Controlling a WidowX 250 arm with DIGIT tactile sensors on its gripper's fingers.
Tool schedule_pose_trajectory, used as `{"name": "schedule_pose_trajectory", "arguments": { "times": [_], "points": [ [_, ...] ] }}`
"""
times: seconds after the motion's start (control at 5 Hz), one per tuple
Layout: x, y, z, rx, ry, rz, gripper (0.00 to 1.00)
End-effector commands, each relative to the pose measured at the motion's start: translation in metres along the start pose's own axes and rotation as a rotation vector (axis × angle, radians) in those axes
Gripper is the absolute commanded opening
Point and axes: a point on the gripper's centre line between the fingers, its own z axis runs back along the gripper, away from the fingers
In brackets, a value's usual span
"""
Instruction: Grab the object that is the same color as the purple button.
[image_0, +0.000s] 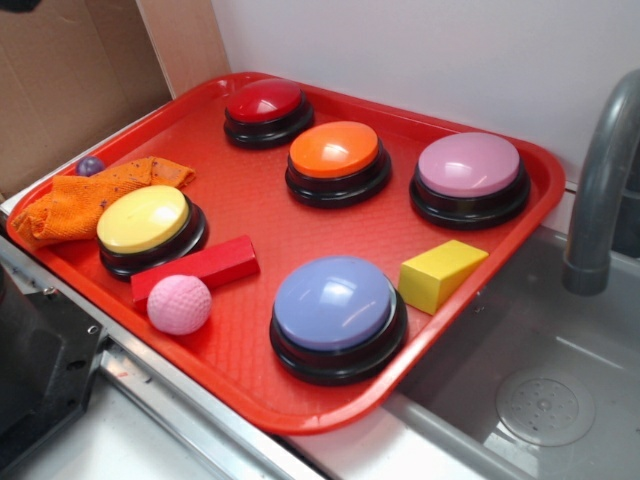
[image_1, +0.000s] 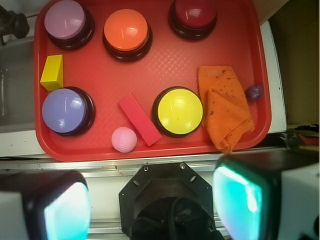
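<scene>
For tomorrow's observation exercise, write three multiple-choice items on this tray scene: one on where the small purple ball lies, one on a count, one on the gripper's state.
1. Where is the small purple ball?
A. beside the orange cloth at the tray edge
B. on the yellow button
C. in the sink

2. How many buttons stand on the tray?
A. three
B. five
C. seven

3. How is the gripper?
A. shut on the pink ball
B. shut on the red block
C. open, holding nothing

Answers: 1 A, the ball sits just past the cloth by the rim. 2 B: red, orange, pink-purple, yellow, blue-purple. 3 C, the wrist view shows both fingers spread with nothing between.
</scene>
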Motion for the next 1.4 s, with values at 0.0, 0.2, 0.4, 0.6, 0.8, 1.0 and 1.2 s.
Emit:
{"name": "schedule_pose_trajectory", "arguments": {
  "times": [0.0, 0.2, 0.4, 0.6, 0.8, 1.0, 1.2],
  "points": [
    [0.000, 0.000, 0.000, 0.000, 0.000, 0.000, 1.00],
    [0.010, 0.021, -0.007, -0.050, -0.015, 0.168, 1.00],
    [0.019, 0.041, -0.016, -0.026, -0.042, 0.335, 1.00],
    [0.024, 0.070, -0.029, -0.002, -0.064, 0.531, 1.00],
    [0.027, 0.106, -0.048, -0.024, -0.112, 0.782, 1.00],
    [0.026, 0.142, -0.076, -0.017, -0.136, 1.031, 1.00],
    [0.020, 0.175, -0.111, 0.026, -0.142, 1.264, 1.00]
  ]
}}
